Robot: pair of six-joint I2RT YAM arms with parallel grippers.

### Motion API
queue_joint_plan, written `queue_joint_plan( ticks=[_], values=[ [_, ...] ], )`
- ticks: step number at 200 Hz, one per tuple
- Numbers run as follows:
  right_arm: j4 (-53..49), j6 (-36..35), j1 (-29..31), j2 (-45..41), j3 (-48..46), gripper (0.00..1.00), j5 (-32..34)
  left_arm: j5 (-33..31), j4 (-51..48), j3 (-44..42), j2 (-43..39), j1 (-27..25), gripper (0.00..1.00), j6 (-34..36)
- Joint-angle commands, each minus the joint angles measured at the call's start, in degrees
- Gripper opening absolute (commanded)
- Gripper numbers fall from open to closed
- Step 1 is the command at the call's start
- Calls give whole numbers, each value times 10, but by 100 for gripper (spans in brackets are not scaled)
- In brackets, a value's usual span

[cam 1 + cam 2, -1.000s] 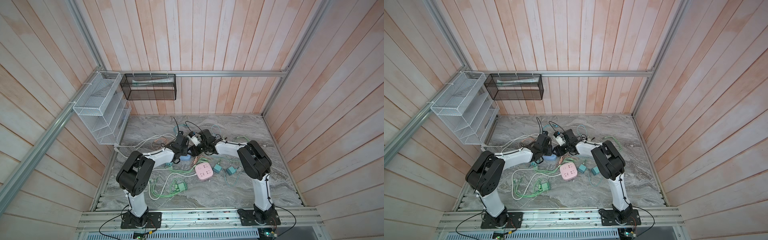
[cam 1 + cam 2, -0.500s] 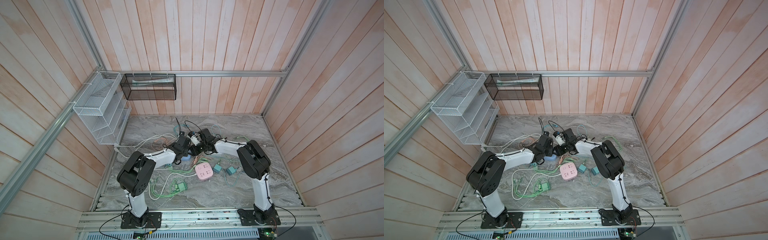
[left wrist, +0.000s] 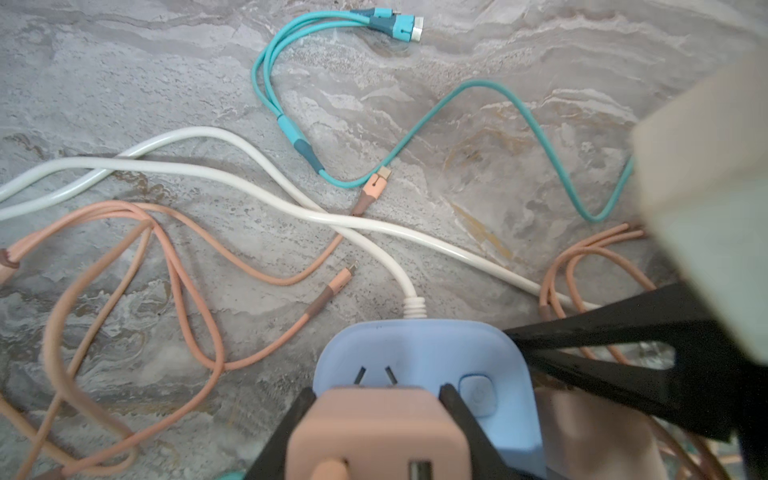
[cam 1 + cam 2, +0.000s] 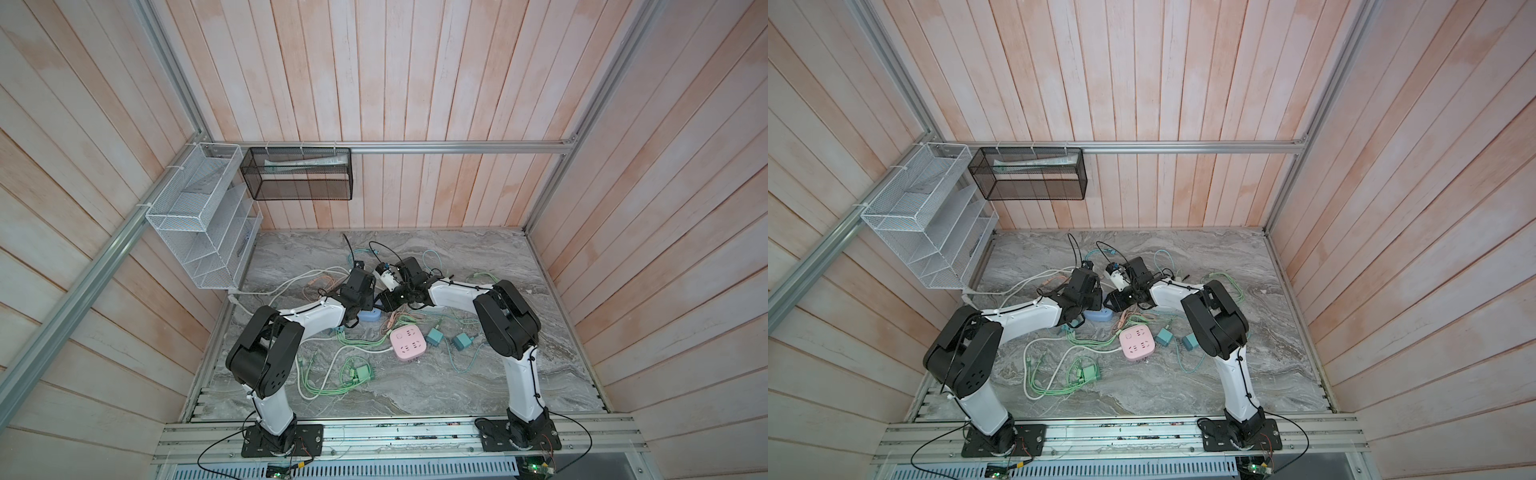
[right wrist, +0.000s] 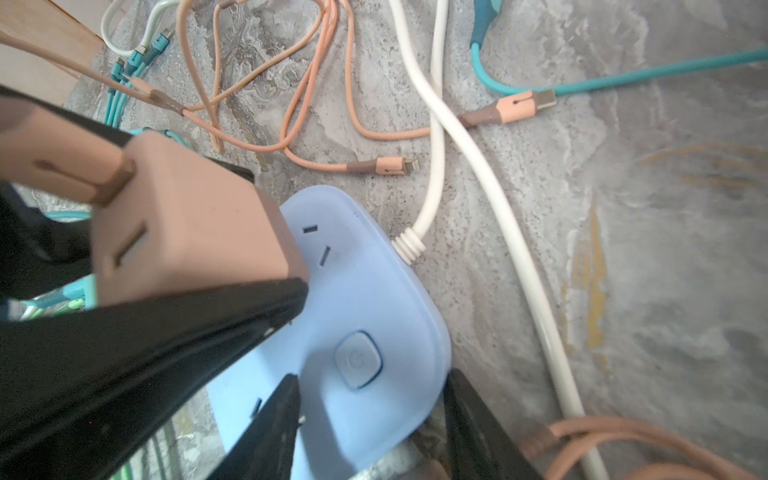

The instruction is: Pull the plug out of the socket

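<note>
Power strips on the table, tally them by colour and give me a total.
Blue power strip: 1
Pink power strip: 1
Total: 2

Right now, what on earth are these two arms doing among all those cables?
The left gripper is clamped on a pink plug that sits in a blue socket block on the table. The right gripper is at the block's button end, jaws apart around its edge, seemingly to steady it. The plug does not look pulled out yet. Loose cables lie all around.
</note>
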Motion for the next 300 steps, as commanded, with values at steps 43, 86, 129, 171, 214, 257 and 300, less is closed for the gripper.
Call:
queue_joint_plan(
  ticks=[43, 86, 129, 171, 214, 257, 300],
  values=[
    [-83, -4, 4, 54, -24, 52, 59, -22, 1, 10, -5, -20, 13, 17],
    [-79, -2, 2, 48, -28, 52, 53, -1, 11, -13, -28, -2, 13, 8],
    [-66, -3, 2, 39, -39, 52, 43, 42, 25, -29, -44, 32, 13, -7],
    [-64, -3, 2, 35, -38, 52, 35, 103, 31, -26, -37, 71, 13, -21],
    [-65, -5, 2, 33, -38, 52, 35, 149, 17, 7, 1, 101, 13, -17],
    [-66, -6, 2, 30, -39, 52, 36, 181, -14, 41, 31, 123, 14, -13],
    [-67, -6, 2, 26, -37, 52, 37, 190, -27, 43, 39, 142, 16, -17]
  ],
)
